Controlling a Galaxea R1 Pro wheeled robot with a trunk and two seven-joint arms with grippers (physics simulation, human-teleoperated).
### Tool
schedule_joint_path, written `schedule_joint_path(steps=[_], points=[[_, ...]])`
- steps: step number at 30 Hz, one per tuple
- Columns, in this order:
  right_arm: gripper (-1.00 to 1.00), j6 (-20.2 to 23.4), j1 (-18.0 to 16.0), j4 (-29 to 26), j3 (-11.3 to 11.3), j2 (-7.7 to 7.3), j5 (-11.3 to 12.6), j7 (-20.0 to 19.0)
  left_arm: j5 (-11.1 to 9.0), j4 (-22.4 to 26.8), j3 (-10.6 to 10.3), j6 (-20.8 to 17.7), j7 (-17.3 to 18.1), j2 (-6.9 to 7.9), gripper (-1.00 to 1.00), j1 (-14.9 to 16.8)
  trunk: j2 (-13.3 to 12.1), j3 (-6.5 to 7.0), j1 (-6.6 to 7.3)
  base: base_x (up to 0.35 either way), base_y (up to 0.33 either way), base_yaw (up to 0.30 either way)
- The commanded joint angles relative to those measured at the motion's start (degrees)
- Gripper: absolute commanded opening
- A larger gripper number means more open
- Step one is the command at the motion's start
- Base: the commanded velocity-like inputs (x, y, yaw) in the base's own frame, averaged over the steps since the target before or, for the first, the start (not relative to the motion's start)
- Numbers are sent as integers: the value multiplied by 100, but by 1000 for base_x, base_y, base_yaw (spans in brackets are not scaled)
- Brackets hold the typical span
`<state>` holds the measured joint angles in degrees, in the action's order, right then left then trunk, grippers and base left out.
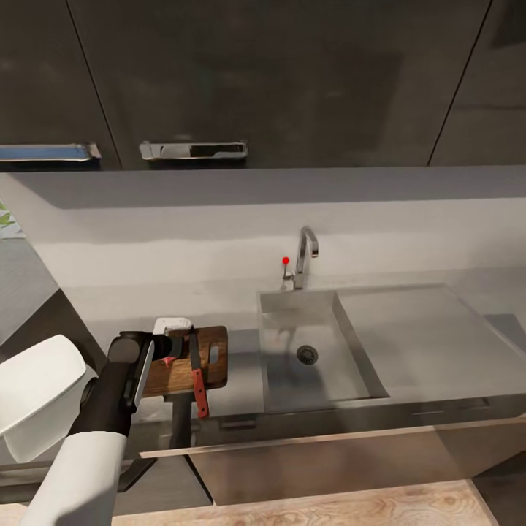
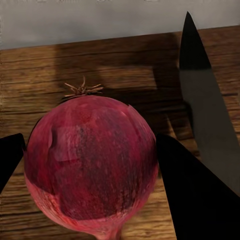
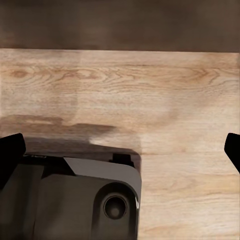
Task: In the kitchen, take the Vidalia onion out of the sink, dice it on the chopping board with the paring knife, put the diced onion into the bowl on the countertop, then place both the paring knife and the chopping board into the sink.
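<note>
Two end effectors: left end effector [image 2: 90, 180] clamped on onion [image 2: 90, 165] over board [image 1: 186, 365], likely setting it down for dicing. Knife [image 1: 196, 372] lies just beside on board, handle overhanging desk [image 1: 241, 380] edge. Right end effector [image 3: 120, 150] spread apart, empty, aimed at floor [image 3: 150, 85]. Sink [image 1: 321, 380] beyond, onion out.
</note>
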<state>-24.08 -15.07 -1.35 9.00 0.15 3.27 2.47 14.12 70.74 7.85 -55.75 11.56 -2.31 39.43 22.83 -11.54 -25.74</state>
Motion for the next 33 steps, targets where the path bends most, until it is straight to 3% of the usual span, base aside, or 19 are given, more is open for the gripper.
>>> schedule_joint_path(steps=[1, 33], points=[[100, -19, -5, 7, 50, 2, 33, 26, 38, -167, 15, -15, 67, -6, -100, 4, 9, -17, -4, 0, 0, 0], [100, -23, -5, 6, 50, 0, 33, 26, 45, -245, 15, 20, 73, -6, -100, 4, 9, -32, -4, 0, 0, 0]])
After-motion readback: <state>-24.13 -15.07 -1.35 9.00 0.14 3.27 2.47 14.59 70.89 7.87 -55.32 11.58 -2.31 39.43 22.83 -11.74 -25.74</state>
